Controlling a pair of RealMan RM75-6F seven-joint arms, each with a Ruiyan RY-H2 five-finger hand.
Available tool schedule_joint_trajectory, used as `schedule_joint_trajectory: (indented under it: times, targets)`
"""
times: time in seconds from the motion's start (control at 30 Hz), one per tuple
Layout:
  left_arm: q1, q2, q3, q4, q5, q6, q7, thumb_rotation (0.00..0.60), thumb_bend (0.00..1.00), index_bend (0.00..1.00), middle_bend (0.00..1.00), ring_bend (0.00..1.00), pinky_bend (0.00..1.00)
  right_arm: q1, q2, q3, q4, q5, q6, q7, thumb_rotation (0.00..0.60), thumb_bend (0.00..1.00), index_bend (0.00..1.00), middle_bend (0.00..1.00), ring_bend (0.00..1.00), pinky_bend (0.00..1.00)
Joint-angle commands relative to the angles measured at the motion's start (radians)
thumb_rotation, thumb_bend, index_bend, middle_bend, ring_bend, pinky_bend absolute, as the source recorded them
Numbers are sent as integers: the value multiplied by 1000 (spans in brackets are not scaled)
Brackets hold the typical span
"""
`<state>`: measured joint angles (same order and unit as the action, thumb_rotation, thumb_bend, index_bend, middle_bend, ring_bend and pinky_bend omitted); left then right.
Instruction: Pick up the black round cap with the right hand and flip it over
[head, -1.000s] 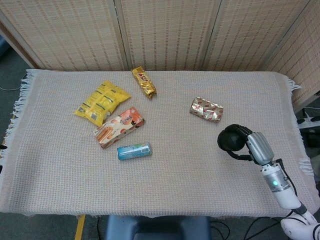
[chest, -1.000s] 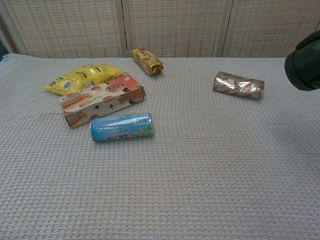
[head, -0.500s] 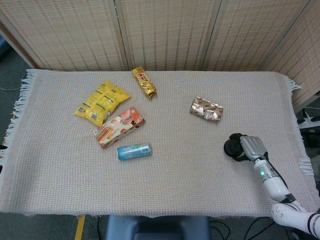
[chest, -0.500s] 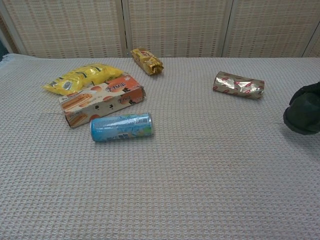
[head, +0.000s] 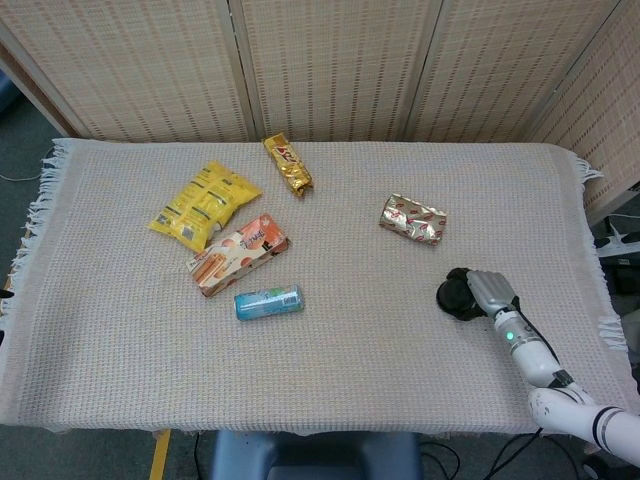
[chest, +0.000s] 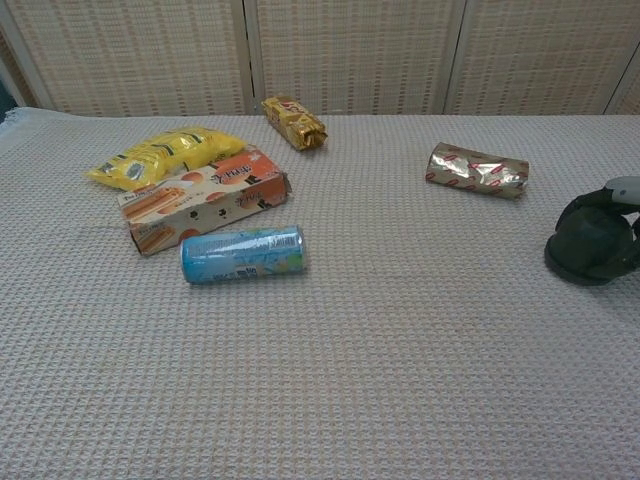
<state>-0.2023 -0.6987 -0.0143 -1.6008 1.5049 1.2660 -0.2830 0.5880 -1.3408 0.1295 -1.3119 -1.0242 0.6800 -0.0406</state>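
Note:
The black round cap (head: 455, 296) sits low at the table's right side, down on the woven cloth or just above it. My right hand (head: 487, 291) comes in from the right and grips it, its dark fingers wrapped around the cap's far side. In the chest view the cap (chest: 588, 250) shows at the right edge, with a bit of the silver hand (chest: 626, 189) above it. I cannot tell which face of the cap is up. Only the fingertips of my left hand show, at the head view's left edge.
A foil-wrapped snack (head: 413, 219) lies just behind the cap. Further left are a blue can (head: 268, 301) on its side, an orange box (head: 238, 253), a yellow bag (head: 204, 203) and a gold bar (head: 287, 165). The table's right edge (head: 598, 280) is close to the hand.
The right hand has come down with the cap from well above the cloth to table level, shifting slightly left. The arm now reaches in lower.

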Motion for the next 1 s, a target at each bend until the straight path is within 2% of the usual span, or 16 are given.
schedule_joint_trajectory:
  times: [0.03, 0.17, 0.27, 0.33, 0.4, 0.43, 0.63, 0.73, 1.0]
  targets:
    - [0, 0, 0, 0, 1, 0, -1, 600, 444, 259, 0, 0, 232, 5, 3, -5, 0, 1, -11, 5, 600, 329, 640, 440, 442, 626]
    - [-1, 0, 0, 0, 0, -1, -1, 600, 445, 260, 0, 0, 232, 6, 22, -13, -16, -10, -24, 15, 600, 328, 582, 288, 250, 535]
    - [-1, 0, 0, 0, 0, -1, -2, 600, 444, 259, 0, 0, 232, 6, 43, -17, -34, -20, -35, 27, 600, 329, 486, 172, 120, 413]
    - [-1, 0, 0, 0, 0, -1, 0, 600, 444, 259, 0, 0, 232, 7, 57, -20, -46, -25, -42, 36, 600, 328, 377, 96, 40, 329]
    - [-2, 0, 0, 0, 0, -3, 1, 600, 444, 260, 0, 0, 232, 8, 71, -23, -57, -30, -51, 43, 600, 327, 281, 42, 6, 268]
    - [-2, 0, 0, 0, 0, -3, 2, 600, 444, 261, 0, 0, 232, 8, 76, -25, -61, -32, -54, 46, 600, 324, 220, 16, 0, 229]
    - [-2, 0, 0, 0, -2, -5, 1, 600, 444, 260, 0, 0, 233, 13, 98, -37, -77, -30, -70, 48, 600, 279, 29, 0, 0, 124]
    - [-2, 1, 0, 0, -1, -4, 0, 600, 444, 259, 0, 0, 233, 15, 105, -42, -85, -26, -70, 44, 600, 263, 0, 0, 0, 105]
    - [-2, 1, 1, 0, -1, -6, -1, 600, 444, 260, 0, 0, 233, -3, 112, -38, -118, -48, -10, 58, 600, 241, 0, 0, 0, 95]
